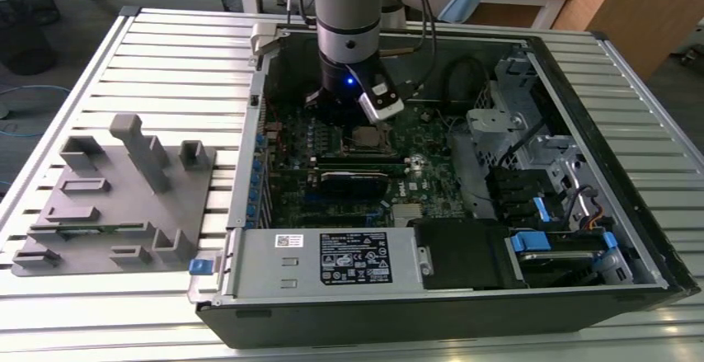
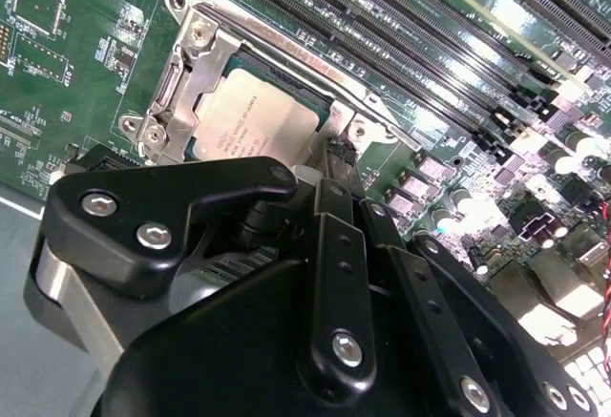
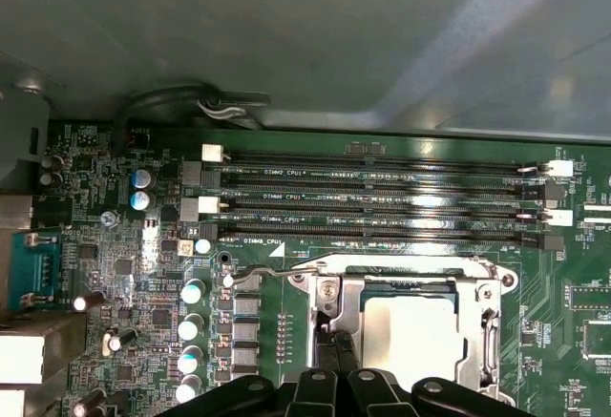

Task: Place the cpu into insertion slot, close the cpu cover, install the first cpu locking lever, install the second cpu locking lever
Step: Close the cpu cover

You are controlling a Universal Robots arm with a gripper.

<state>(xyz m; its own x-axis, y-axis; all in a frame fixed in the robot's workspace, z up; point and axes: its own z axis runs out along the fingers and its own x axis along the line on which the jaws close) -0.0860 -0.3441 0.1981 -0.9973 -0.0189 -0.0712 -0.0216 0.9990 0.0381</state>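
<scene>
**Exterior view:** the arm [image 1: 349, 40] stood upright over the open computer case [image 1: 616, 238]. **Both wrist views:** the cpu [image 2: 256, 116] lay in the insertion slot [image 2: 272, 54], framed by the lowered cpu cover [image 2: 181, 83]. The gripper [image 3: 334, 348], fingertips pressed together, rested at the cover's corner.
</scene>
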